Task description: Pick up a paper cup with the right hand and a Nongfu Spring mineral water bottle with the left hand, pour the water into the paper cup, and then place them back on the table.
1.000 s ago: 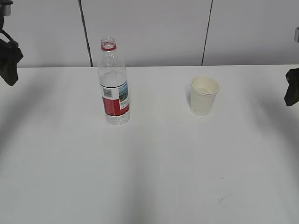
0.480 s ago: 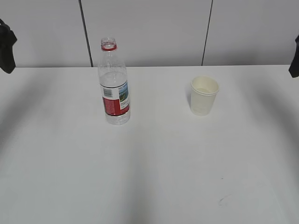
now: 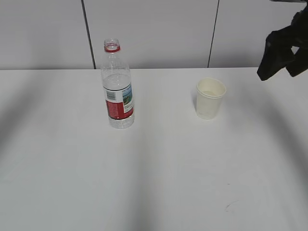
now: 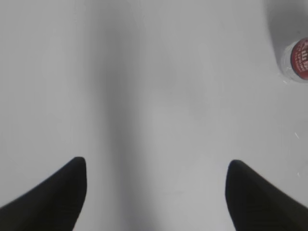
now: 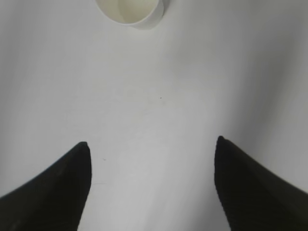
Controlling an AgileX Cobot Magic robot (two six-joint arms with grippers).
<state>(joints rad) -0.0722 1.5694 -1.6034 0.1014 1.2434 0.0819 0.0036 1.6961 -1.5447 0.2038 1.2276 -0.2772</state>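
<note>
Right hand: fingers spread wide, holding nothing, above bare table.
Left hand: fingers spread wide, nothing between them.
Paper cup: upright, ahead of right fingertips, well apart.
Nongfu Spring mineral water bottle: upright, uncapped, far right of left fingertips.

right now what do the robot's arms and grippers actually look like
The right hand shows as a matte black, angular, blocky shape at the frame edge. In each wrist view, the gripper's fingers are plain black tapering wedges. No cables, markings or other colours are visible.
</note>
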